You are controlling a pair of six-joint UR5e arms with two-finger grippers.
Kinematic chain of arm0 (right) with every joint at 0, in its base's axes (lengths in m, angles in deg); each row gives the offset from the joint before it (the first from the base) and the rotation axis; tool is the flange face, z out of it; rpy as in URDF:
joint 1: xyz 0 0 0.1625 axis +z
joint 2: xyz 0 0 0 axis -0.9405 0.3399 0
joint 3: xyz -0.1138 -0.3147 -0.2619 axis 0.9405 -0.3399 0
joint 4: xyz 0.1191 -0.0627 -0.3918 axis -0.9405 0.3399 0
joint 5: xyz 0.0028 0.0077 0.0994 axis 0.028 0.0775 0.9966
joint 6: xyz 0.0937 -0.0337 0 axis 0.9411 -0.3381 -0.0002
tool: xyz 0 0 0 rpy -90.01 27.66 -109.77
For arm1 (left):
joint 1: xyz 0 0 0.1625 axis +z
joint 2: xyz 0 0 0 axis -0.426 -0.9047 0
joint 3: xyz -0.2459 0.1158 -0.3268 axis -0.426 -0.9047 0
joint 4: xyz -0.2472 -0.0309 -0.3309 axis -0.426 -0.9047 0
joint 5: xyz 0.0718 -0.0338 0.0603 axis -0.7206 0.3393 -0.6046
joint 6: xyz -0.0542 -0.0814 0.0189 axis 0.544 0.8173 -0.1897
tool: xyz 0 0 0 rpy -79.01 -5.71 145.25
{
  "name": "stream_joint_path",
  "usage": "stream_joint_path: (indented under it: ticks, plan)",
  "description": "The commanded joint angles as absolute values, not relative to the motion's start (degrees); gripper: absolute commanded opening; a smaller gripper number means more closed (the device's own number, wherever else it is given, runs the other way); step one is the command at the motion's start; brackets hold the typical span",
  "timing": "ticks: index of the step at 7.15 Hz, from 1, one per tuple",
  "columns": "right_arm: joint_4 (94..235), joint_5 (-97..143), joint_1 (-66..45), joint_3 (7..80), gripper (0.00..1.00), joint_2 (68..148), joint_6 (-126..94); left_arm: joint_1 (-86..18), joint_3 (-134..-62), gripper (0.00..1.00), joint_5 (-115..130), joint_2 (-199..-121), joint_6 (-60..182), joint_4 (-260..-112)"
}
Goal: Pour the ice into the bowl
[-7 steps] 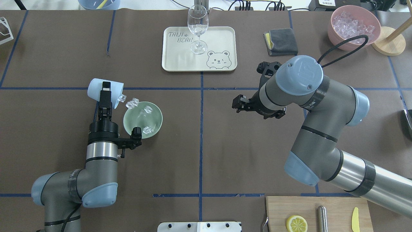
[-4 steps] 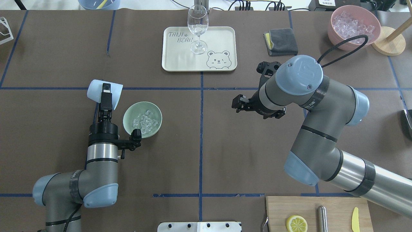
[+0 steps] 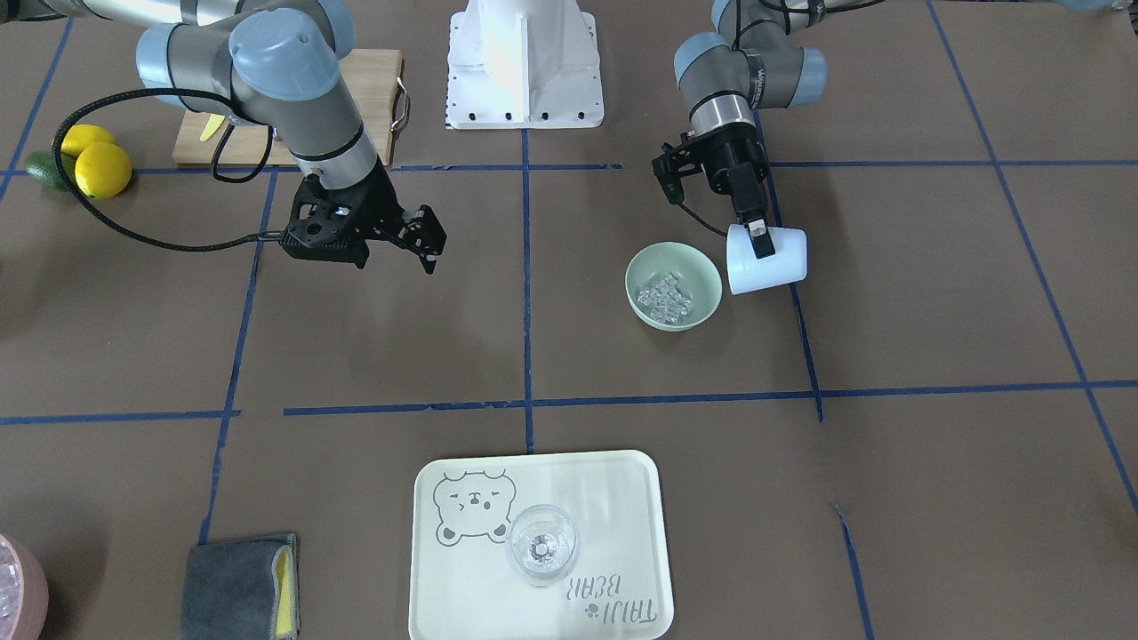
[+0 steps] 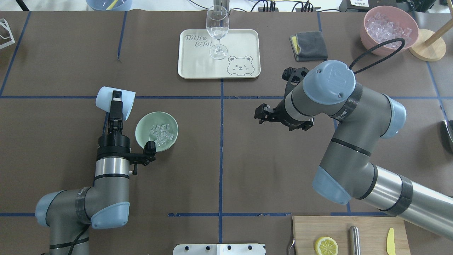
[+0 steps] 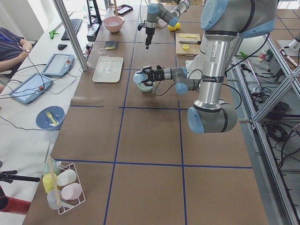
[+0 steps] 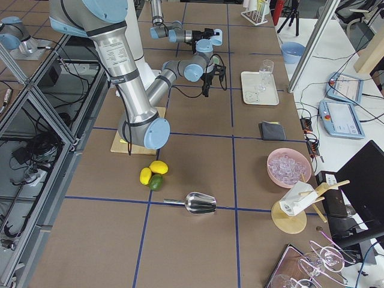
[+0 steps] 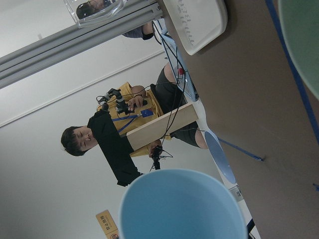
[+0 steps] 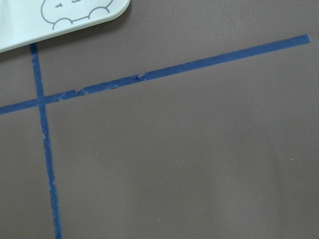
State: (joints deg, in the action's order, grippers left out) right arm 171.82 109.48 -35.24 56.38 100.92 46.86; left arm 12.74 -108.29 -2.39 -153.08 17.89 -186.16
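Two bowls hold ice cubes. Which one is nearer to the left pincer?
The pale mint-green bowl, right beside the left pincer, which holds the blue cup on its side. The pink bowl stands far off, on the robot's right side.

matt mint bowl (image 4: pixel 143 127), glassy ice (image 4: pixel 161 133), seemingly plastic cup (image 4: pixel 103 99).
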Motion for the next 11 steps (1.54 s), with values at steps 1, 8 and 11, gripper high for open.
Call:
stream_joint_path:
  ticks: [1, 8, 11]
  plan:
    - [171.82, 109.49, -35.24, 56.48, 1.00, 100.72, 46.98, 12.74, -107.15, 0.00, -2.35, -153.00, 20.85, -195.62]
    - [171.82, 109.49, -35.15, 56.57, 1.00, 100.36, 47.15, 15.72, -96.06, 0.00, 2.54, -153.08, 34.27, -238.93]
    - [171.82, 109.58, -35.24, 56.57, 1.00, 100.36, 47.33, 15.81, -96.42, 0.00, 6.87, -153.08, 45.79, -242.44]
